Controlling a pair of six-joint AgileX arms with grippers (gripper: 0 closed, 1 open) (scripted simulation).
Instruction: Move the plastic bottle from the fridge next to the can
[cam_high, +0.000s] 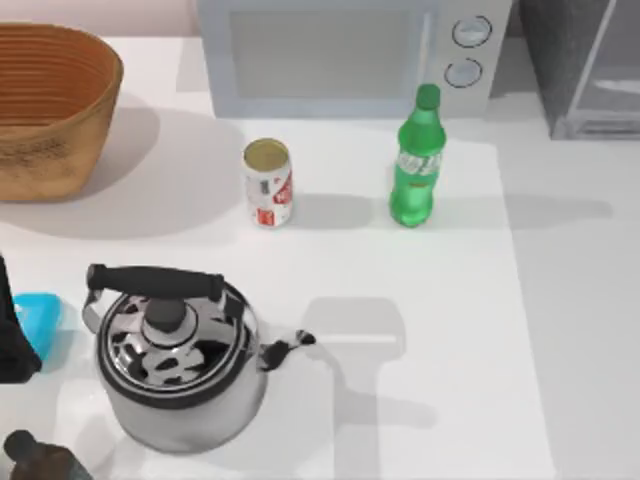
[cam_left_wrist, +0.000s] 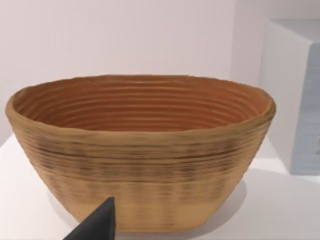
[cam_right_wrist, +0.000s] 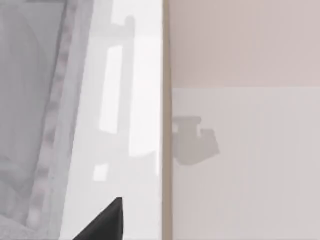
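- We are seeing a white table (cam_high: 420, 420) carrying everything.
- Sitting on it: a woven basket (cam_high: 50, 110), the microwave (cam_high: 340, 55), the fridge (cam_high: 585, 65), the can (cam_high: 268, 183), the plastic bottle (cam_high: 415, 165), a steel kettle (cam_high: 175, 360), a blue object (cam_high: 40, 318).

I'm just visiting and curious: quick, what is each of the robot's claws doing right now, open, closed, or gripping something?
Left gripper: one dark fingertip shows before the basket; cannot be told.
Right gripper: one dark fingertip shows by the fridge; cannot be told.

one can (cam_high: 268, 183), one plastic bottle (cam_high: 415, 160), one kettle (cam_high: 178, 360), one basket (cam_high: 50, 110)
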